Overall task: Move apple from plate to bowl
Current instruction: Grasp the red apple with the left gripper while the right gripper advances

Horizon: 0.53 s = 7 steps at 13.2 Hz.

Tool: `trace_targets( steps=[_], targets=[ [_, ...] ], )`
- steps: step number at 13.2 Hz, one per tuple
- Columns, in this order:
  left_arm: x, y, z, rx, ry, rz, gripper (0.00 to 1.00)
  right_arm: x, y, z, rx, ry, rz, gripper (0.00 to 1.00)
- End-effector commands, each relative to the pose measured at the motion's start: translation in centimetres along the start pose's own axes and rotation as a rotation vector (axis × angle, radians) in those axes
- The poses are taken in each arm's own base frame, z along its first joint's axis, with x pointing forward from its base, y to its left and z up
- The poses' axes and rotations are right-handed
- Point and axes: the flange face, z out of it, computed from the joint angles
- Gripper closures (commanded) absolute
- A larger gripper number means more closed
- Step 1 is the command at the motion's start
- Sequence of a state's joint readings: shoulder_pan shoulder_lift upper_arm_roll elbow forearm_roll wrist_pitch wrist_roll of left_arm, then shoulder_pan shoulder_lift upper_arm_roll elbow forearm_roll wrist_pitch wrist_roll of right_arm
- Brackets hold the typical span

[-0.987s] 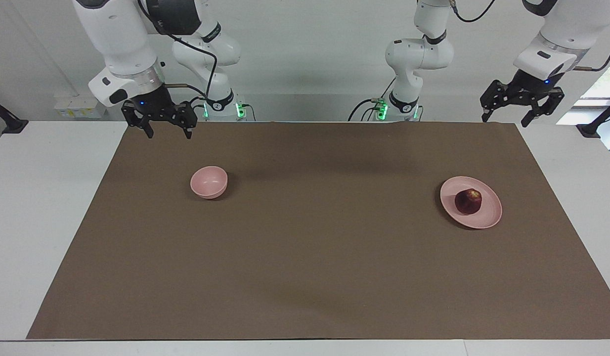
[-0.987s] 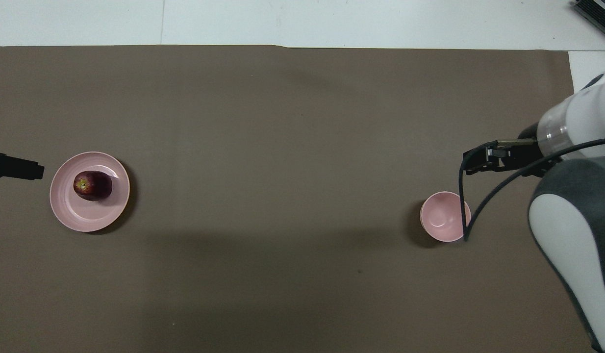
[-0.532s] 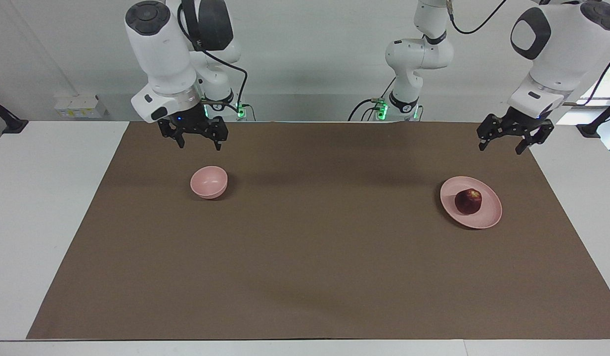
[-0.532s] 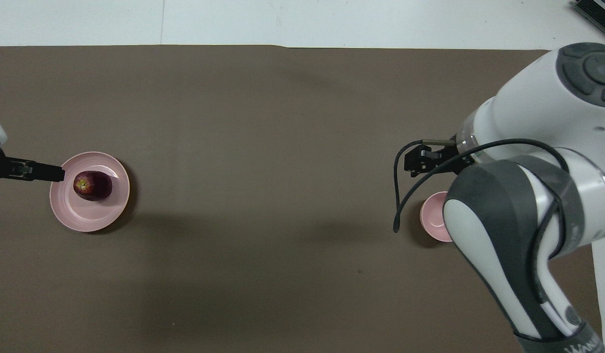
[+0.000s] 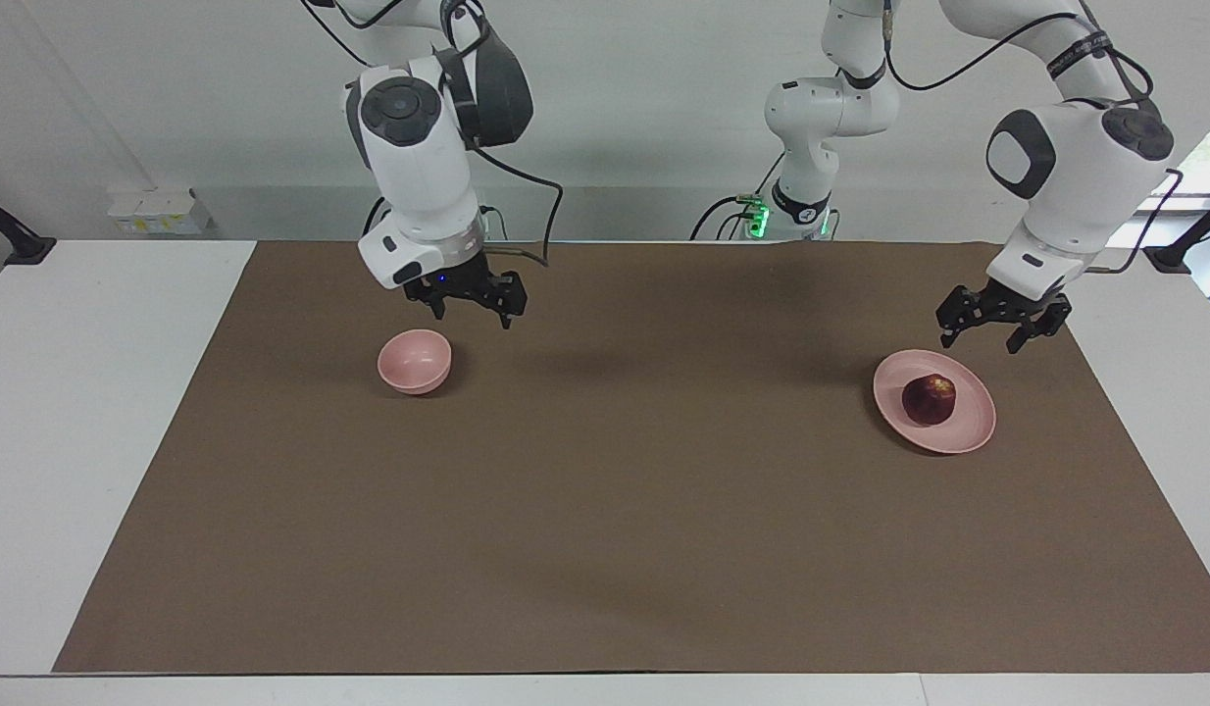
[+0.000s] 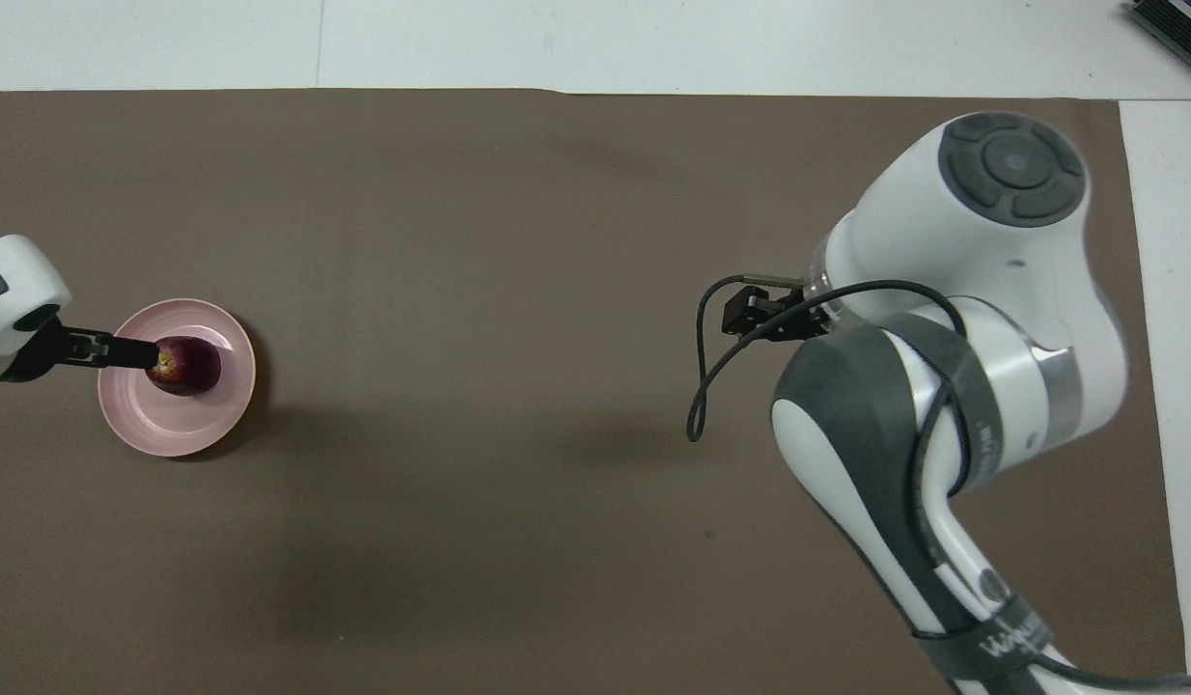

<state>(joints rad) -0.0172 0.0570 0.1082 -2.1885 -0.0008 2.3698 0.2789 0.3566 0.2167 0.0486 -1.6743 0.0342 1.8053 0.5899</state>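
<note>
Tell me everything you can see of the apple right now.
The apple is small, round and dark red, with a yellowish patch by its stem turned upward. It sits on the pale pink plate, near the middle, toward the left arm's end of the table. Nothing grips it: the left gripper hangs open above the plate's rim, not touching the fruit. Its skin looks smooth and whole.

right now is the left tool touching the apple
Apart. In the facing view the left tool hangs open above the plate with brown mat showing between its tips and the apple. The overhead view's overlap comes only from its height.
</note>
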Motion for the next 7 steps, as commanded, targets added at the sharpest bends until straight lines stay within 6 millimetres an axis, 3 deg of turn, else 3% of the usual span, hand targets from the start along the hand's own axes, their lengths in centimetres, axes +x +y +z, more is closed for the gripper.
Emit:
trace_targets(
  steps=[1, 2, 3, 5, 7],
  targets=[
    [-1.1, 0.2, 2.5, 0.011, 0.015, 0.006, 0.0, -0.3, -1.4, 1.9, 0.012, -0.009, 0.012, 0.0],
    [-1.6, 0.3, 3.0, 0.009, 0.009, 0.005, 0.17, -0.6, -2.1, 2.7, 0.006, -0.017, 0.002, 0.0],
    [-1.4, 0.6, 3.1, 0.008, 0.009, 0.011, 0.5, -0.7, -2.6, 3.4, 0.007, -0.015, 0.006, 0.0],
    [-0.7, 0.6, 2.6, 0.02, 0.05, 0.016, 0.95, -1.2, -3.0, 4.6, 0.012, -0.014, 0.015, 0.0],
    [-0.2, 0.5, 2.5, 0.028, 0.073, 0.027, 1.0, -1.5, -3.4, 4.6, 0.061, -0.052, 0.04, 0.0]
  ],
)
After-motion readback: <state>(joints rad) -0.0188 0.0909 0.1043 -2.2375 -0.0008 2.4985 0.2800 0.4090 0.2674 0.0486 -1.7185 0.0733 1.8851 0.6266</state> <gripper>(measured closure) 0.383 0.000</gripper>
